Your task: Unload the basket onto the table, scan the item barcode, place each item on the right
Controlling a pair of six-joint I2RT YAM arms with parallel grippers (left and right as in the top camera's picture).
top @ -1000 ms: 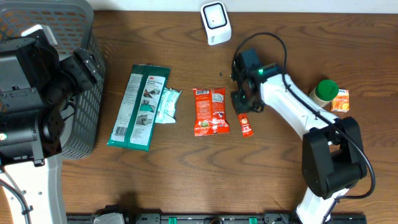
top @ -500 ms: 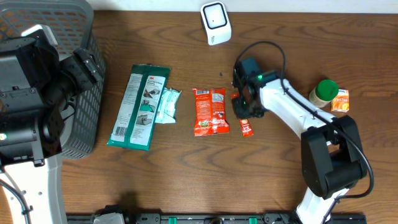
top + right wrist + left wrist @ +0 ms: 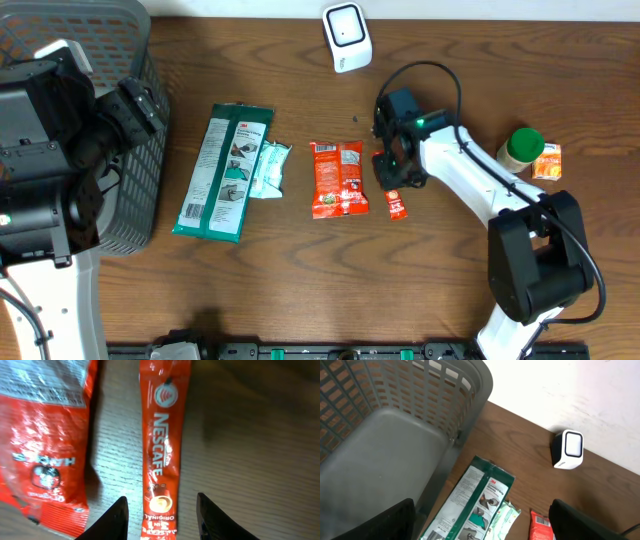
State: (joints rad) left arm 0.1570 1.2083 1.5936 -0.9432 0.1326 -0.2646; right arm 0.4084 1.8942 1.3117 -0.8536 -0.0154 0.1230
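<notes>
A red Nescafe stick sachet lies flat on the wooden table, to the right of a red snack packet. My right gripper hangs just above the sachet's near end, open, with one finger on each side and neither touching it. From overhead the sachet pokes out below the right gripper. The white barcode scanner stands at the table's back edge. My left gripper is open and empty, up by the basket.
A grey mesh basket fills the far left. A long green packet and a small green-white pouch lie left of the red snack packet. A green-capped bottle and an orange box stand at the right.
My right gripper's jaws have gone from shut to open and it has shifted slightly over the sachet. The left arm and the items have not moved.
</notes>
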